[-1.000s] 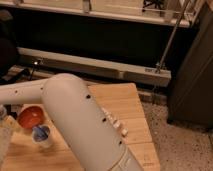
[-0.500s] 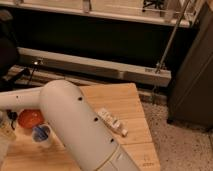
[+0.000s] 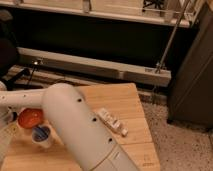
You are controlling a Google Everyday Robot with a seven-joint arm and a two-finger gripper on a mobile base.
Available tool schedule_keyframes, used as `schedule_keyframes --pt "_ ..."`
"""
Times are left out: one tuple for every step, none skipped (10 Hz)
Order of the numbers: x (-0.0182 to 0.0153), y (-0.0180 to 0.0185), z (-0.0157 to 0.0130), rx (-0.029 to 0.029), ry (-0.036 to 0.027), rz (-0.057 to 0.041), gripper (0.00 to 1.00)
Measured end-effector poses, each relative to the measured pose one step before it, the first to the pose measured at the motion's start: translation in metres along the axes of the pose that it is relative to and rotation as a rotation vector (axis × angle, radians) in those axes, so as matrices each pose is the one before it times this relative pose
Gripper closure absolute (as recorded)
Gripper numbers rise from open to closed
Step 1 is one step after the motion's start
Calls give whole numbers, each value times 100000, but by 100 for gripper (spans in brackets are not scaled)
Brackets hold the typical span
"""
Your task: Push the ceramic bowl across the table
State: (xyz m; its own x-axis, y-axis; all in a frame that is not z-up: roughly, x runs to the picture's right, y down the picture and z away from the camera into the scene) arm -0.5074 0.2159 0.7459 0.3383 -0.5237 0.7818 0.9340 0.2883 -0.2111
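Note:
The ceramic bowl (image 3: pixel 30 118) is small, round and glossy orange-red, near the left edge of the light wooden table (image 3: pixel 122 99). My white arm reaches from the lower middle across to the far left. The gripper (image 3: pixel 6 119) hangs at the frame's left edge, just left of the bowl and mostly cut off. Whether it touches the bowl cannot be told.
A clear cup with blue contents (image 3: pixel 41 136) stands right in front of the bowl, close to it. A white packet (image 3: pixel 111 121) lies mid-table to the right of my arm. A small logo (image 3: pixel 146 162) marks the near right corner. Dark cabinets and a metal rail stand behind the table.
My arm has swung further left and down, uncovering more of the white packet and the table's middle. The bowl and cup stay about where they were.

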Motion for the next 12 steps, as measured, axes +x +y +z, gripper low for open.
schedule_keyframes --pt "271 -238 122 239 -514 352 51" --pt "193 -365 31 509 -680 214 63" --pt "172 -261 -10 239 -412 123 72" --pt "184 -168 -20 -168 -197 32 74" --pt "220 -135 -51 -458 -118 -143 71" --pt "298 -14 -88 -573 62 -150 65" --pt "487 127 -138 -950 242 53 56" --pt "853 344 -106 -1487 330 566 51" --pt "667 375 112 -1304 46 681 50" --pt "525 335 102 -1001 -102 661 50" --pt "511 449 134 -1391 -351 776 50" --pt "587 456 106 -1358 -27 1066 50"
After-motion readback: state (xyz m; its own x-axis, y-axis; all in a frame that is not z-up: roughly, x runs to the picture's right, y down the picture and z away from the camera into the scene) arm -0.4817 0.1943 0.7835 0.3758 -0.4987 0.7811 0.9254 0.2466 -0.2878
